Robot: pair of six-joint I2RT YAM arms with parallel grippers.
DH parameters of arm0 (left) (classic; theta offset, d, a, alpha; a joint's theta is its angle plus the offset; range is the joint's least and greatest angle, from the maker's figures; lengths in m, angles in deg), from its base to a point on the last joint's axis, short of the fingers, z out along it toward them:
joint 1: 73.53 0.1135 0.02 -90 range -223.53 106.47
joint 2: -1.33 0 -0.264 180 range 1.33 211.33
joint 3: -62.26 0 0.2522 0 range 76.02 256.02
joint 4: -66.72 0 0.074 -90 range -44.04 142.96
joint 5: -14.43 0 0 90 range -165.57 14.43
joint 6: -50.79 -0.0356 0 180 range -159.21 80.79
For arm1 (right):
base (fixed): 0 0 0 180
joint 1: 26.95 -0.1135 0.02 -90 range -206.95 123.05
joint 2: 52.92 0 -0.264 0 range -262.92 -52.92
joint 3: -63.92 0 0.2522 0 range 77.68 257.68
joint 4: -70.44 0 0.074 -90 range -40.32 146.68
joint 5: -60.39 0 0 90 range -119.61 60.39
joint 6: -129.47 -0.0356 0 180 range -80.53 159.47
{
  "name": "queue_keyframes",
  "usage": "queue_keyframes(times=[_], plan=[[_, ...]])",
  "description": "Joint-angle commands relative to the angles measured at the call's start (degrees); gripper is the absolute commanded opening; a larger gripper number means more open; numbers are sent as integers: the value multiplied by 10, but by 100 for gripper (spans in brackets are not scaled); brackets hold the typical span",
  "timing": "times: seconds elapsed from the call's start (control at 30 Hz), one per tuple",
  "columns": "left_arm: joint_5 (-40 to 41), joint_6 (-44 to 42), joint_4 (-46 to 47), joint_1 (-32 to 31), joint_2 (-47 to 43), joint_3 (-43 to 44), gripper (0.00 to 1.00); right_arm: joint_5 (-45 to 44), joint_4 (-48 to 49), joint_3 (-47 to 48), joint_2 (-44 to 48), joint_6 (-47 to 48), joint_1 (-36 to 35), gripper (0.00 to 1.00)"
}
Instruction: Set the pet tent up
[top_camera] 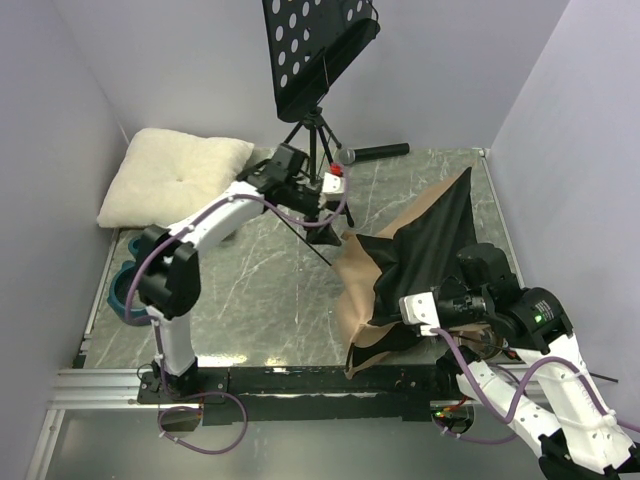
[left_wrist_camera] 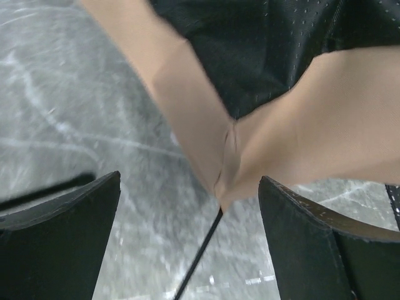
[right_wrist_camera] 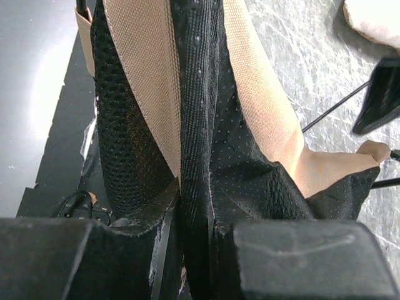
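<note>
The pet tent (top_camera: pixel 410 260) lies half collapsed at the right of the floor, tan outside with black dotted lining. My right gripper (top_camera: pixel 402 306) is at its near edge. In the right wrist view the gripper (right_wrist_camera: pixel 197 219) is shut on a black fold of the pet tent (right_wrist_camera: pixel 156 75). My left gripper (top_camera: pixel 338 215) hovers at the tent's far left corner. Seen from the left wrist, the gripper (left_wrist_camera: pixel 187 206) stands wide open, with nothing touching either finger. The tent's tan corner (left_wrist_camera: pixel 225 169) points down just above the gap. A thin black pole (left_wrist_camera: pixel 200 256) runs out of that corner.
A cream pillow (top_camera: pixel 175 178) lies at the back left. A black perforated music stand (top_camera: pixel 315 50) on a tripod stands at the back centre, with a microphone (top_camera: pixel 375 152) lying beside it. Teal bowls (top_camera: pixel 125 285) sit at the left edge. Walls close in on both sides.
</note>
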Motion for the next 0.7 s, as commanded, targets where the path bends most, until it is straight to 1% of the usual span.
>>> queue_keyframes(times=[0.0, 0.1, 0.17, 0.23, 0.33, 0.4, 0.43, 0.53, 0.6, 0.67], plan=[[-8, -61, -34, -31, 29, 55, 94, -17, -16, 10, -5, 14, -3, 23], [4, -67, -30, -47, 34, 58, 95, -16, -13, 11, -7, 14, -4, 25], [27, -66, -22, -61, 36, 59, 96, -17, -10, 12, -10, 11, -3, 27], [70, -72, -28, -80, 42, 74, 98, -17, -8, 15, -16, 7, -4, 29], [109, -86, -49, -102, 47, 101, 93, -16, -6, 16, -19, 1, -4, 29], [140, -94, -62, -117, 53, 116, 86, -15, -5, 15, -20, -1, -4, 29], [151, -101, -74, -123, 57, 127, 81, -15, -3, 15, -20, -3, -4, 29], [183, -111, -104, -135, 71, 148, 54, -17, -1, 17, -19, -5, -4, 29], [201, -109, -124, -136, 77, 160, 32, -20, 4, 17, -19, -10, -4, 29], [218, -116, -143, -131, 77, 167, 2, -24, 10, 16, -16, -17, -4, 29]])
